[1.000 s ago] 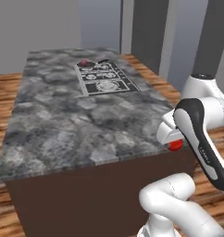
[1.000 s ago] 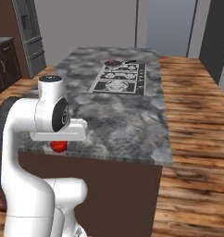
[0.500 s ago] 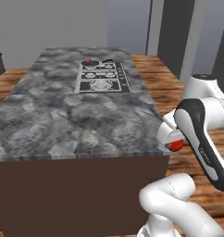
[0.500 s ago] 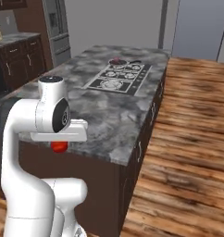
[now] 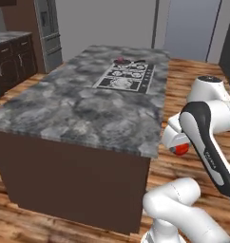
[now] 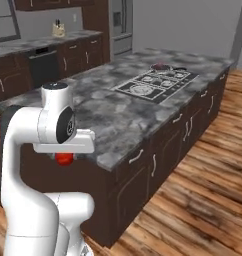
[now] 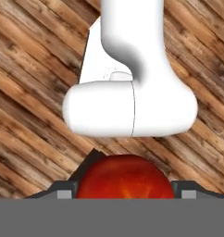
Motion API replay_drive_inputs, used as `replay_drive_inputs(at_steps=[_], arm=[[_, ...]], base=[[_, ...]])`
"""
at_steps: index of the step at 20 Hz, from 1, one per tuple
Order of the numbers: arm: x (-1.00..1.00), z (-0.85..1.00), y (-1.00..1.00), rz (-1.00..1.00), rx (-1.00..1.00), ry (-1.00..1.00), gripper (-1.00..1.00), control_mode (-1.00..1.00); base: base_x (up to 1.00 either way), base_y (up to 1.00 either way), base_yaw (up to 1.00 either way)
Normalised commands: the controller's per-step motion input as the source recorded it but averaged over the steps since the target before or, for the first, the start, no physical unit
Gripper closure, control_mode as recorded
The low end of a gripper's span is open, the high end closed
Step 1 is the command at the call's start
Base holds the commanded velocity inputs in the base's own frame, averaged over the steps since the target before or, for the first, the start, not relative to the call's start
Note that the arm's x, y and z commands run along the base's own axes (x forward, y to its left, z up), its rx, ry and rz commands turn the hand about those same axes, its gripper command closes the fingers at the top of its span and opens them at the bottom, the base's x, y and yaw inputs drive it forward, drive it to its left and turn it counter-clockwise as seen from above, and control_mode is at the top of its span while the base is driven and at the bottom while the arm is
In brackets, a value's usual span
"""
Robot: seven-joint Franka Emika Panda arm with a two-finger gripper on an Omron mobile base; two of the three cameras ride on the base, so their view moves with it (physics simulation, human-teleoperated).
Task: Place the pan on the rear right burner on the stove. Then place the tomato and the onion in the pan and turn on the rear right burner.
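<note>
One claw (image 7: 125, 193) clamps the tomato (image 7: 125, 180) above wood floor (image 7: 30, 92), beside the island (image 5: 88, 118).

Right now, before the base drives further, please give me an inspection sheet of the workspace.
Surface: grey stone island counter, stove set in at its far end.
Job's things: tomato clamped in the end effector; pan rests on a far burner with something maroon inside, too small to identify.
Clutter: nothing seen.
End effector: shut on the tomato, held low beside the counter over the wooden floor.
Cables: nothing seen.
Surroundings: dark cabinets, fridge.
</note>
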Motion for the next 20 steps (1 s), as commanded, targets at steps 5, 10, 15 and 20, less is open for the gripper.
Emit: replay_drive_inputs(at_steps=[5,10,15,20], arm=[[0.0,0.0,0.0,0.0,0.0,0.0,1.0,1.0],[0.0,0.0,0.0,0.0,0.0,0.0,1.0,1.0],[0.0,0.0,0.0,0.0,0.0,0.0,1.0,1.0],[0.0,0.0,0.0,0.0,0.0,0.0,1.0,1.0]], base=[[0.0,-0.94,0.63],[0.0,-0.89,0.65],[0.0,-0.87,0.63],[-0.01,-0.9,0.61]])
